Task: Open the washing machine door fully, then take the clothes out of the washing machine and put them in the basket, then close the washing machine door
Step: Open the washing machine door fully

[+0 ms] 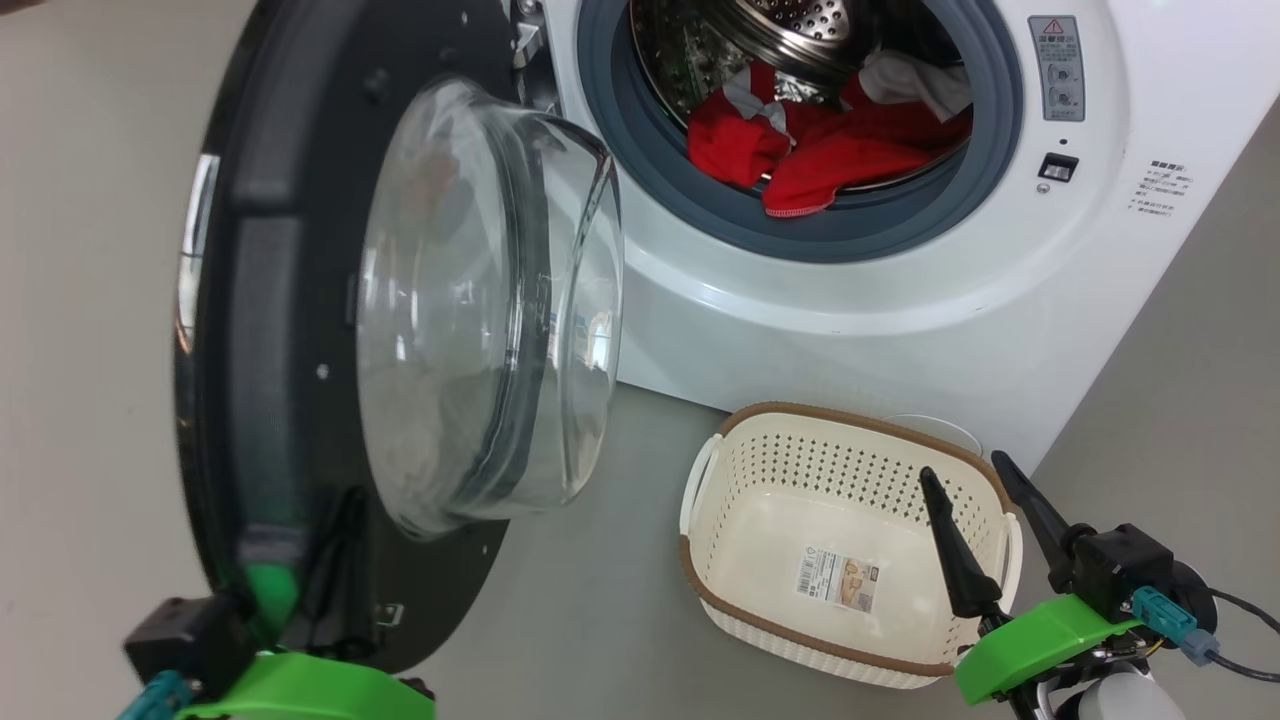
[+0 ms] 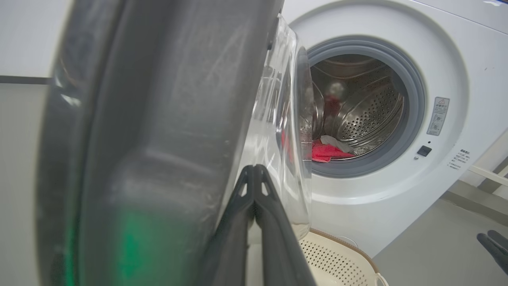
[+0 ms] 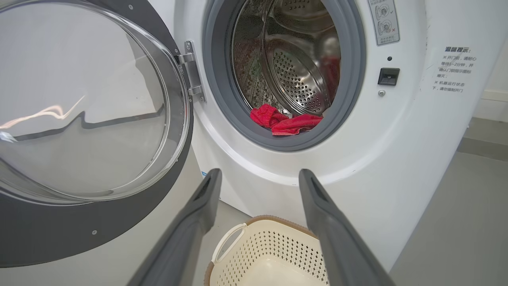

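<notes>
The washing machine door (image 1: 270, 330) stands swung out to the left, its glass bowl (image 1: 490, 310) bulging toward the basket. Red clothes (image 1: 830, 140) with white parts lie at the front of the steel drum of the white washing machine (image 1: 850, 300). The cream basket (image 1: 850, 418) sits on the floor below the opening, with nothing but a label inside. My left gripper (image 2: 254, 170) is shut, its fingers (image 1: 340, 540) lying along the door's inner black face beside the bowl. My right gripper (image 1: 965, 467) hangs open over the basket's right end, pointing at the drum (image 3: 260, 174).
Grey floor (image 1: 580, 600) stretches between the door and the basket, and more runs along the right of the machine (image 3: 468, 222). A dark door latch (image 1: 1058, 167) and warning labels sit on the machine's front panel. A pale wall lies behind the door (image 2: 24, 47).
</notes>
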Robot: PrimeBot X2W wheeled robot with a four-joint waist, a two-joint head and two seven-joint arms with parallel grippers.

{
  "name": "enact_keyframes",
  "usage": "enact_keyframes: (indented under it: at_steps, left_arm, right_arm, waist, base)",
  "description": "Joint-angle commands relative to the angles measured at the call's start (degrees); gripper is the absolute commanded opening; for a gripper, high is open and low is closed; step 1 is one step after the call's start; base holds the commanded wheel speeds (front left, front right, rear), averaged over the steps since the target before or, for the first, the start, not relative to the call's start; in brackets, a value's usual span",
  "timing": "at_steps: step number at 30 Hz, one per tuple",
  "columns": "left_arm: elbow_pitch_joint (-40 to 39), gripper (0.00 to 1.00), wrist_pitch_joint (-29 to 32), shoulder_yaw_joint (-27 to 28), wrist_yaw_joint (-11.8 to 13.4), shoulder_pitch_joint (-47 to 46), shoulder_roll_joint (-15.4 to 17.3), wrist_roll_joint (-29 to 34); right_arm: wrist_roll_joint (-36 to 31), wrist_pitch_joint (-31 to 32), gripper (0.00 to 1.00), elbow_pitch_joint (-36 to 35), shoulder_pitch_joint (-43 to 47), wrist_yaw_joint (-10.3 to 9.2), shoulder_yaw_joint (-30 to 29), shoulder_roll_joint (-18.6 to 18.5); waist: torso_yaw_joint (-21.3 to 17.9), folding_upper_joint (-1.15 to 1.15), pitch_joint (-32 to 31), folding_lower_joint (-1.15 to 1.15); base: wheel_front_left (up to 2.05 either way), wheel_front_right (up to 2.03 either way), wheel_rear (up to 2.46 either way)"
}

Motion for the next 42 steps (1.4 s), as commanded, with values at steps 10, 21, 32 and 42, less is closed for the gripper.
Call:
enact_keyframes:
  at_steps: [10, 21, 32, 42]
  left_arm:
    - [0.3, 0.00, -3.5, 8.0, 1.3, -0.8, 2.5, -3.3]
    - [5.6, 0.00, -7.3, 12.1, 1.6, -4.4, 2.2, -6.0]
    - [12.7, 0.00, -10.3, 15.3, 1.5, -8.9, 3.1, -7.2]
    - [19.0, 0.00, -12.4, 18.4, -1.3, -13.3, 3.4, -8.0]
  right_arm:
    - [-0.6, -0.4, 1.00, -1.1, -2.7, 0.20, 1.8, -2.1]
    - [-0.7, -0.4, 1.00, -0.6, -4.4, 0.20, 3.0, -3.3]
    - [-0.7, -0.4, 1.00, -0.3, -4.7, 0.20, 4.1, -5.0]
    - [-0.9, -0.4, 1.00, 0.0, -4.9, 0.20, 4.3, -6.1]
  waist:
    - [0.7, 0.00, 1.8, 0.00]
    - [1.7, 0.00, 4.5, 0.00]
    - [2.2, 0.00, 5.6, 0.00]
    - [2.5, 0.00, 6.7, 0.00]
  base:
    - [0.00, 0.00, 0.00]
    - [0.00, 0.00, 0.00]
    - [0.00, 0.00, 0.00]
    - [0.00, 0.00, 0.00]
